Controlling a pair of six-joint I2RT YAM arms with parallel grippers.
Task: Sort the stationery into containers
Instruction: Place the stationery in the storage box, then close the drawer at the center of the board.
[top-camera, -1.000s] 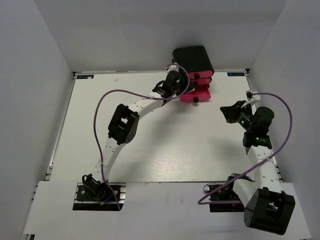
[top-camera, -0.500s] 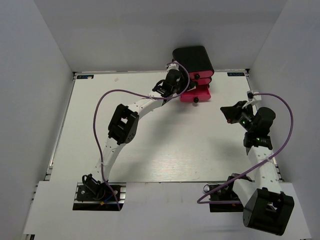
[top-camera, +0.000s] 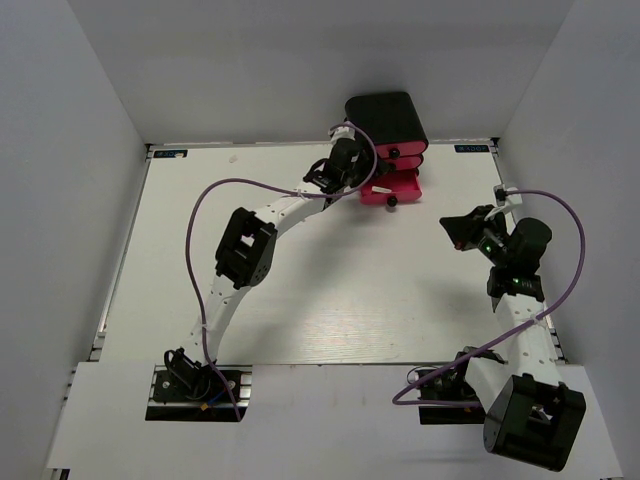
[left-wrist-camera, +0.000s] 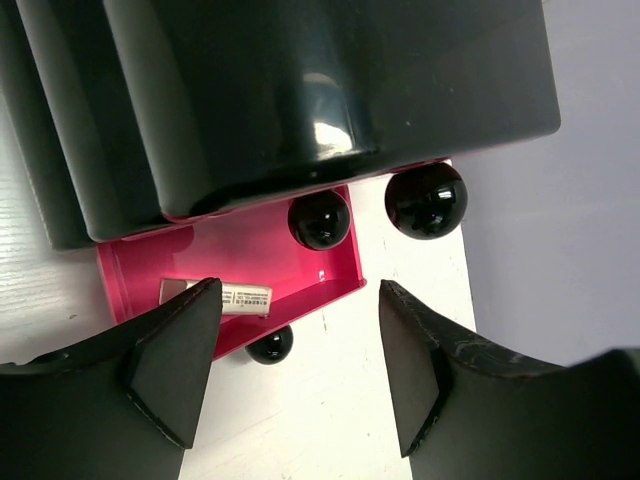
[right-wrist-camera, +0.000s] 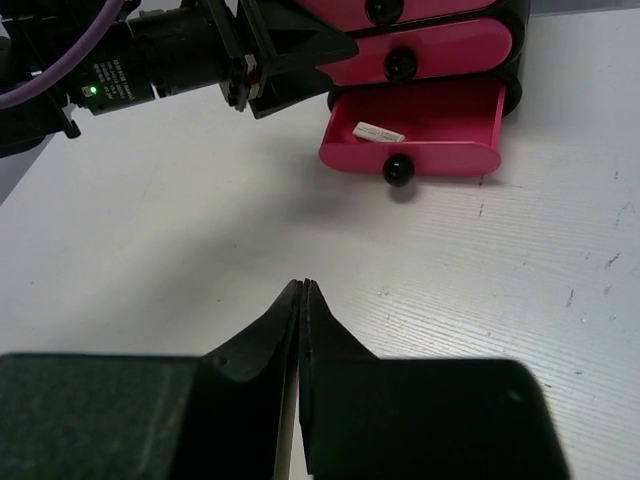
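At left gripper (left-wrist-camera: 292, 340): spread jaws, nothing between, over open bottom drawer (left-wrist-camera: 290, 262). Inside drawer: white block (left-wrist-camera: 245, 298) lying flat, middle partly hidden behind a finger (left-wrist-camera: 170, 370). Above: black case (left-wrist-camera: 300, 90), cut off at frame top, hiding most of upper drawers (right-wrist-camera: 445, 48). At right gripper (right-wrist-camera: 301, 295): pressed together, empty, well apart from drawer.

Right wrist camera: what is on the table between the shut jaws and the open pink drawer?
Nothing. In the right wrist view only bare white table lies between the right jaws and the open bottom drawer, which holds a small white block.
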